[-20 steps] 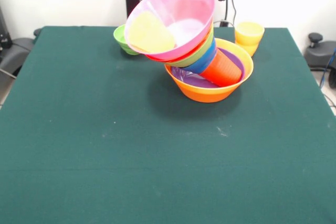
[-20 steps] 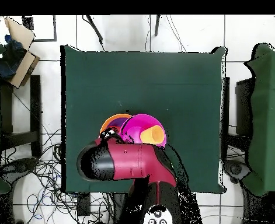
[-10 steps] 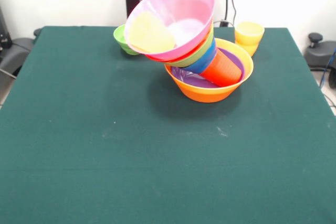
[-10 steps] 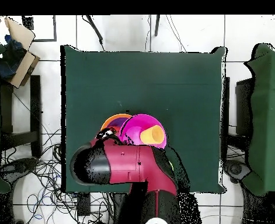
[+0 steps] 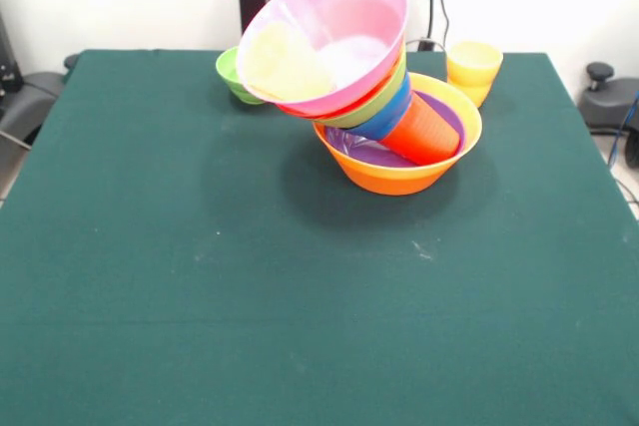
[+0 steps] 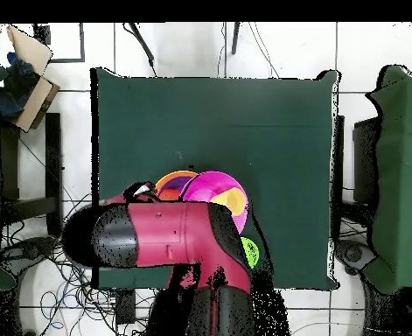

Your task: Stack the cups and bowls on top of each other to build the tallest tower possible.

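While tower [image 5: 364, 97] leans hard toward table's [image 5: 200, 296] left edge, yellow cup [image 5: 473, 71] sits near far right corner (gripper open, holding nothing)

Evenly and brightly lit from above. Soft shadow on the table [image 5: 250, 276] left of the tilted tower [image 5: 349, 77]. Mild sheen inside the pink bowl [image 5: 339, 27]. Front view sharp.
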### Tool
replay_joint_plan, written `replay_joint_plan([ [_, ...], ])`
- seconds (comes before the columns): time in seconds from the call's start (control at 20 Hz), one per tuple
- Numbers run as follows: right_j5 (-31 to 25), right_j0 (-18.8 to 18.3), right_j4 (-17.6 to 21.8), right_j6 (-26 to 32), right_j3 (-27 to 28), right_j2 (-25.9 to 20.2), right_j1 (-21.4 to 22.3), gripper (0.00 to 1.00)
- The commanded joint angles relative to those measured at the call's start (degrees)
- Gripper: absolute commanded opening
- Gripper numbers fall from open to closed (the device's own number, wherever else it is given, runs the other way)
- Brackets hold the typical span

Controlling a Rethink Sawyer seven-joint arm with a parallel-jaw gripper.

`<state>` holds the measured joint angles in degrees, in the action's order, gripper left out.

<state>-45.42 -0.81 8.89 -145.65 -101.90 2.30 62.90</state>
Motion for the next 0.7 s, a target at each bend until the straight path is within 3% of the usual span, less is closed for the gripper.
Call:
replay_joint_plan([
  [0.05,0.16,3.92,1.62,-6.71,8.62,-3.13,-8.53,1.0],
  [0.35,5.23,8.91,2.33,-12.68,12.01,0.42,-15.16,1.0],
  [0.7,10.16,12.26,1.32,-12.85,11.52,3.96,-20.26,1.0],
])
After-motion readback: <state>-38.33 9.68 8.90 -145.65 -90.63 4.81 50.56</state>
